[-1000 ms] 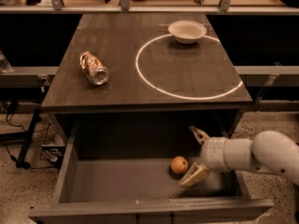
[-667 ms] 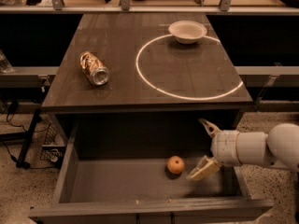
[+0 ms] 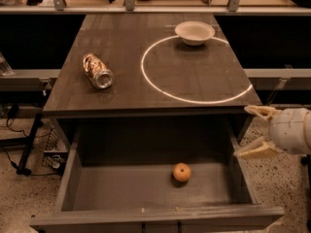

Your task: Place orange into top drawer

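1. The gripper [image 3: 245, 131] hangs just outside the right wall of the top drawer [image 3: 121, 184], fingers spread; its arm is cut off by the right edge;
2. the drawer's front panel runs off the bottom edge, and its rear lies in shadow under the table [image 3: 194, 76];
3. the print on the crushed can [image 3: 97, 71] is too small to read;
4. any stem dimple on the orange [image 3: 181, 172] cannot be made out;
5. the things behind the table are cut by the top edge.

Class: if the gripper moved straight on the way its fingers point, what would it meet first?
Probably the top drawer's right side wall: the open gripper sits just outside it, pointing toward the drawer. If it rides higher than the wall, the way looks free; depth is unclear.
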